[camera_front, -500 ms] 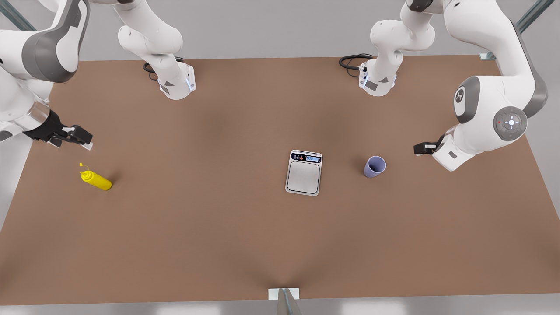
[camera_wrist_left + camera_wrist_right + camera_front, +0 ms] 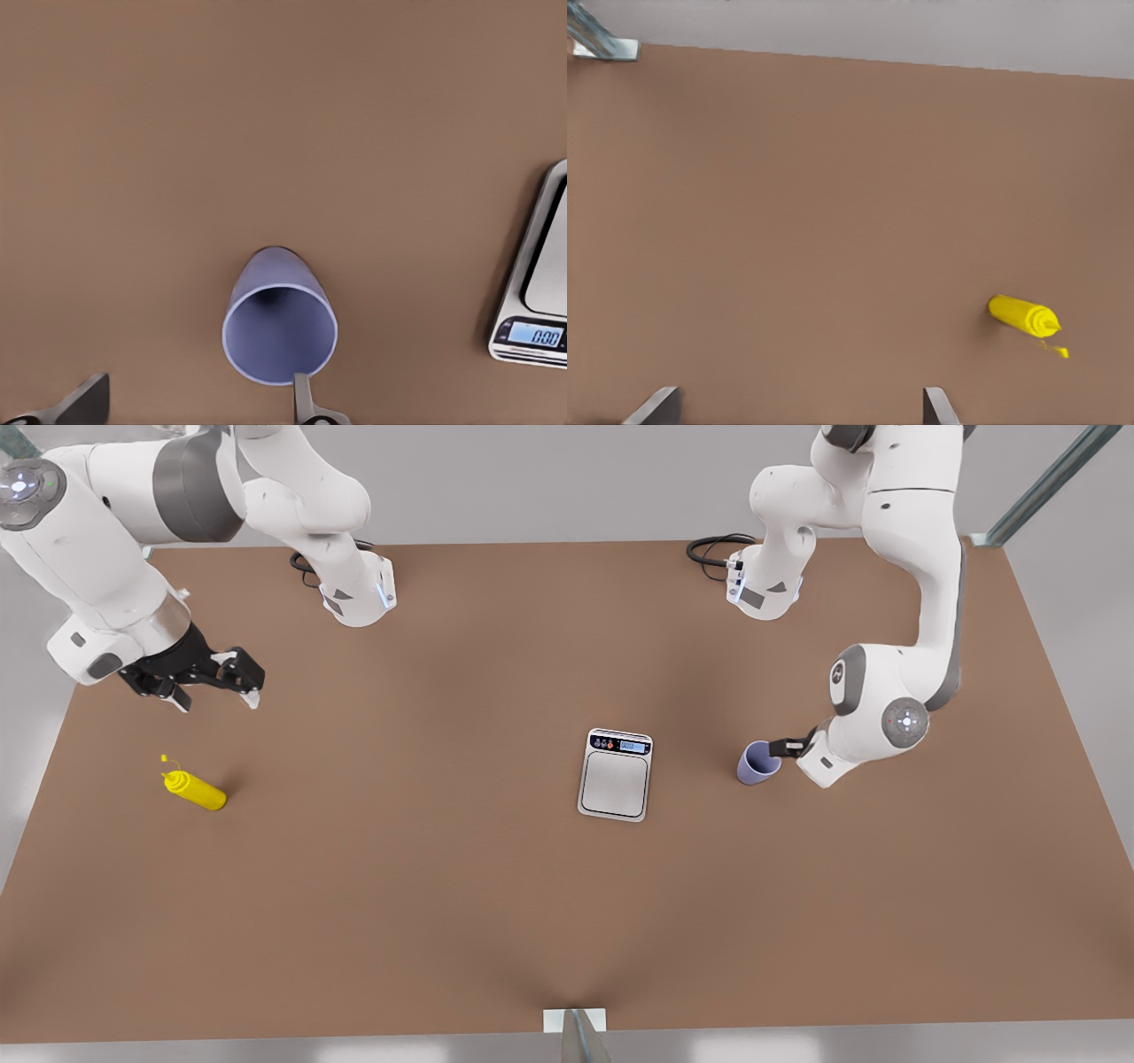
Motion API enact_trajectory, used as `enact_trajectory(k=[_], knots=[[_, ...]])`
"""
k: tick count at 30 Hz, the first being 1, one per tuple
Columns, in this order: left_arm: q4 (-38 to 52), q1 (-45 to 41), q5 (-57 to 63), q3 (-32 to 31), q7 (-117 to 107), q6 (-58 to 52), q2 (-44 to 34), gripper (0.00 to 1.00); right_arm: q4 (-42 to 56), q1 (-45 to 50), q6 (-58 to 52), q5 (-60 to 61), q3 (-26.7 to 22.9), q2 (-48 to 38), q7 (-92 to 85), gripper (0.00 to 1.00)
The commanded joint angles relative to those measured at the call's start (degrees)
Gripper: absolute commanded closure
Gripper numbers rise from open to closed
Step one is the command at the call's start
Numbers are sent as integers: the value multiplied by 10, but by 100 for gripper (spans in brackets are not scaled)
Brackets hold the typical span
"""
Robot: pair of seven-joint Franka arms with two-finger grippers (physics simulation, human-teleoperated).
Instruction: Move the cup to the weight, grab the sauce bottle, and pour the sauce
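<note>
Your left gripper [image 2: 780, 746] sits spread wide at the cup [image 2: 759, 763], one finger [image 2: 304, 400] touching its rim. The cup stands upright beside the weight [image 2: 616, 773], mid-table. Your right gripper [image 2: 217, 692], also wide, hovers near the sauce bottle [image 2: 195, 788], which stands upright by the table's edge on the front view's left, nozzle up.
</note>
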Motion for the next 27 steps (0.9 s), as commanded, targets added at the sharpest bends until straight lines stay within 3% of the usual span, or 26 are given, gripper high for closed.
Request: enact_trajectory(k=[1, 6, 15, 16, 17, 18, 21, 27], knots=[[-7, 0, -2, 0, 0, 9, 0, 0, 0, -72, 16, 2, -2, 7, 0, 0], [-67, 2, -2, 0, 19, 81, 6, 0, -1, -80, 39, 5, -6, 26, -4, 0], [-68, 2, -6, -2, 19, 142, 50, 0, 5, -73, -26, 0, -34, 9, -11, 0], [-68, 2, -6, -8, 19, 148, 50, 12, 3, -72, -23, 0, -33, 10, -13, 0], [-68, 2, -6, -8, 19, 147, 50, 43, 1, -72, -23, 1, -32, 10, -13, 0], [-68, 2, -6, -9, 19, 148, 52, 61, 0, -71, -21, 1, -32, 10, -13, 0], [-68, 2, -7, -9, 19, 148, 55, 72, 71, -58, -73, 0, -36, 84, -10, 0], [-68, 2, -8, -20, 11, 149, 60, 79, 72, -53, -53, -1, -39, 84, -11, 0]])
